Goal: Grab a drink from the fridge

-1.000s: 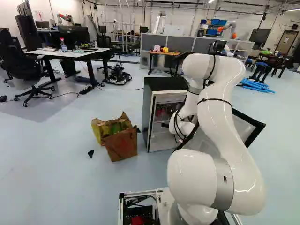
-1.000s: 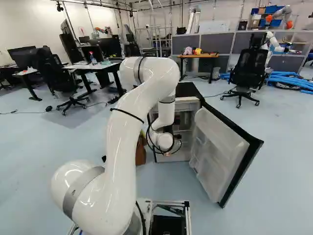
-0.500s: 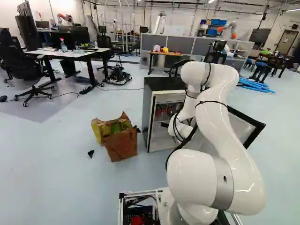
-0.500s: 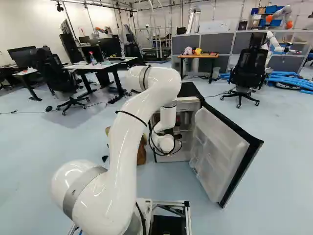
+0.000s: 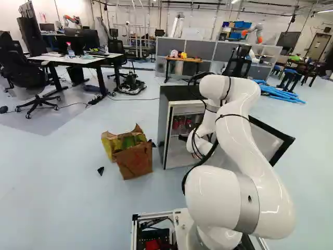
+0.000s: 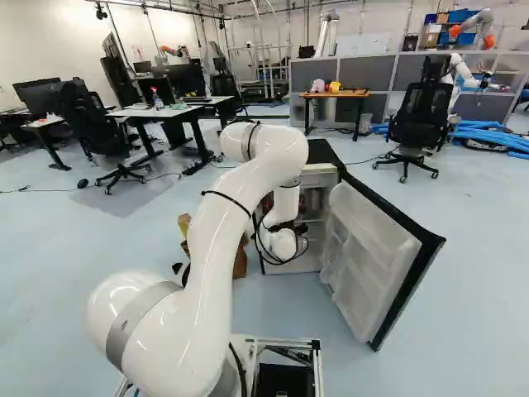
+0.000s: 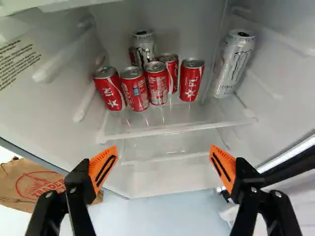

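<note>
Black two-finger gripper with orange pads [image 7: 162, 167] released, fingers wide apart, nothing between them; it's at the open fridge with black top [image 5: 182, 93]. Small red cans [image 7: 158, 84] grouped on clear shelf [image 7: 174, 129] inside, ahead of gripper. Tall white can [image 7: 233, 64] near fridge side wall, silver-white can [image 7: 143, 47] behind the red ones. Brown paper bag [image 5: 134, 160] on floor beside fridge.

Bright room, folks, with a ceiling light [image 5: 234, 1] glowing at one o'clock in the left base view! Glare streaks the white arm [image 5: 247, 135] at four o'clock; inside the fridge [image 7: 197, 24], softer light, pale glints on the shelf [image 7: 182, 118].
</note>
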`<state>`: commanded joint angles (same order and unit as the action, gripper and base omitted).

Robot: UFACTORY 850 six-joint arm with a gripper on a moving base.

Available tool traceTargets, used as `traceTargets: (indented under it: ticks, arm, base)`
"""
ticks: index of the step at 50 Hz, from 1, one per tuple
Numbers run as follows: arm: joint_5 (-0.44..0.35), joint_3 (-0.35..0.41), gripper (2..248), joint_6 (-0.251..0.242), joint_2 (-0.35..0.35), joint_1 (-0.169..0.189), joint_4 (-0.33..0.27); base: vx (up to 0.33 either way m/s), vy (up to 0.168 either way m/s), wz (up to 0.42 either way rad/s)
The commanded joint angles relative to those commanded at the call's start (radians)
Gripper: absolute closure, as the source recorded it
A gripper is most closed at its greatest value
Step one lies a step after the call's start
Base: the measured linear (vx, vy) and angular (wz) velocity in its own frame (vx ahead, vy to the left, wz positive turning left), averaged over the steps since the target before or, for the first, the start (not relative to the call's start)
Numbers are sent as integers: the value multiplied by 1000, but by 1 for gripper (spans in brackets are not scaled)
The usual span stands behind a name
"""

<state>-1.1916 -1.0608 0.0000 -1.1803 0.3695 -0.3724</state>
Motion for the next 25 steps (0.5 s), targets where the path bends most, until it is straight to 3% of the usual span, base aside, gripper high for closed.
traceTargets:
  ticks: [25]
  arm:
    - [-49,-34,3,0,-17,8,-52]
  base:
    - [0,0,0]
